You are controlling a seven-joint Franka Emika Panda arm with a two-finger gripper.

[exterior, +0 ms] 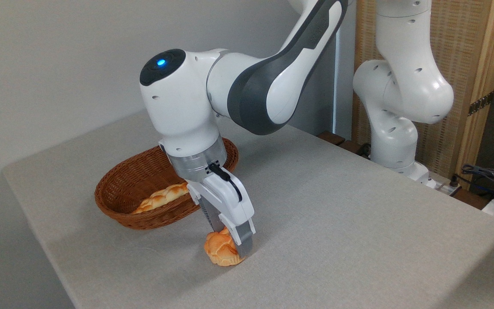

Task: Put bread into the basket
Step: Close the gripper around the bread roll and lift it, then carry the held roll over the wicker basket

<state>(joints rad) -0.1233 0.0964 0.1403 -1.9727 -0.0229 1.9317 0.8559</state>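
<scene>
1. You are working on a grey cloth-covered table (337, 206) set against a plain pale wall, with a woven screen and a wooden post behind the arm's base at the right.

2. The bread (220, 252) — the small orange-golden knotted bun — sits on the table near the front edge, apart from the basket (120, 195) and to its right in the picture. It looks to be resting on the cloth, not lifted.

3. Your gripper (230, 246) is down over the bun, its fingers (244, 242) straddling it. The near finger lies against the bun's right side; the far one is mostly hidden behind it. You cannot tell from here whether they are truly clamped on the bun or only set around it.

4. Judged from this, the reach is done and the grasp is at hand. The lift, the carry leftward and back, and the release over the basket are all left.

5. The basket already holds a long pale braided loaf (161, 198), lying along its near side — so the free room is toward the far side, partly hidden by the wrist.

6. Mind the basket's near rim: the bun must clear it on the way in. Nothing else lies on the table between the two.

7. Cables and a dark object sit off the far right edge, well apart from the work.
</scene>
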